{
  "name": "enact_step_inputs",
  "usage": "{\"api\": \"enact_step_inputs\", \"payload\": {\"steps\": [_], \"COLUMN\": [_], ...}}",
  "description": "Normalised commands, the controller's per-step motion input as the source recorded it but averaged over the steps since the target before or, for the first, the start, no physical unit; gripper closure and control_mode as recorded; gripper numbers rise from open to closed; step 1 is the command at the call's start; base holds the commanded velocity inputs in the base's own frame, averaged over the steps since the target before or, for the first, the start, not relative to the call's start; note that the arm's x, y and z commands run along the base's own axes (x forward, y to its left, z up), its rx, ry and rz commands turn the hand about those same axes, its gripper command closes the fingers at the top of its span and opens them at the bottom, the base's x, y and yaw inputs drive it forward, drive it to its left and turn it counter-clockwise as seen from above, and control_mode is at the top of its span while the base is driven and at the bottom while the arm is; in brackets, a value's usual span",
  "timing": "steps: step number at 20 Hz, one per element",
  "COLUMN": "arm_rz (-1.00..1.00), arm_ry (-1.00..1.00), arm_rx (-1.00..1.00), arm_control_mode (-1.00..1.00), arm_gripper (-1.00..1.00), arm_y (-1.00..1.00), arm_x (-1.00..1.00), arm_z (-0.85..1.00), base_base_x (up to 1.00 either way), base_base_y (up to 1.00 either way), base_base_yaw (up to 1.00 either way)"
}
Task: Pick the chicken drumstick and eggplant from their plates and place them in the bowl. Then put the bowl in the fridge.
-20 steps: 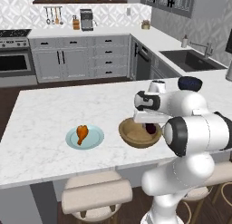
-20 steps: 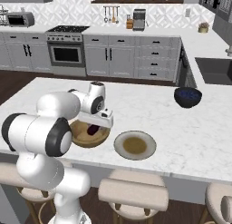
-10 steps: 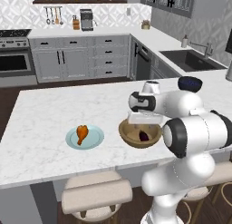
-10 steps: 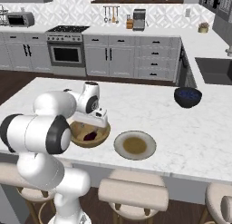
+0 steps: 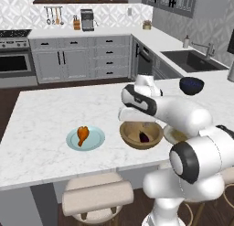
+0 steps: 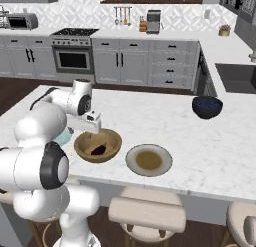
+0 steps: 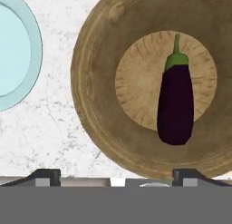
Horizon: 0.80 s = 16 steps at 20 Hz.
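On a white marble island counter [image 5: 41,129], the job stands roughly a third done. Toward the counter's left part, near the front edge where the stools are, the chicken drumstick [image 5: 82,134] lies untouched on the pale light-blue plate [image 5: 73,142], bulbous end away from the front edge. Just right of that plate, near the middle of the front edge, sits the wooden bowl [image 5: 130,138], and the eggplant [image 5: 144,137] already lies on its floor; the hand view shows the eggplant [image 7: 175,103] resting flat, green stem end pointing toward the top of that picture. Above the bowl hovers the gripper [image 7: 117,177], its two dark fingertips [image 7: 45,175] spread wide with nothing between them, so the eggplant appears released. Right again, close beside the bowl along the front edge, the beige plate [image 6: 135,163] with its brownish centre lies bare. A dark blue bowl [image 6: 207,106] stands well apart, toward the counter's far right edge.

By the look of things, one item is delivered. What remains is to fetch the drumstick from the blue plate, drop it beside the eggplant, then carry the loaded bowl to the fridge.
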Motion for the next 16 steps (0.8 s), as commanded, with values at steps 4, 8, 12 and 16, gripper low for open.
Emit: {"api": "enact_step_inputs", "payload": {"steps": [4,8,12,16], "arm_rz": [-0.10,-0.10,-0.01,0.00], "arm_ry": [0.05,0.06,0.07,0.10], "arm_rx": [0.00,0.03,0.07,0.00], "arm_control_mode": [-1.00,-1.00,-1.00,-1.00], "arm_gripper": [-1.00,-1.00,-1.00,-1.00], "arm_y": [1.00,1.00,0.98,1.00], "arm_x": [-0.23,0.00,0.22,0.47], "arm_z": [0.00,0.00,0.00,-0.10], "base_base_x": [0.00,0.00,0.00,0.00], "base_base_y": [0.00,0.00,0.00,0.00], "base_base_yaw": [0.00,0.00,0.00,0.00]}}
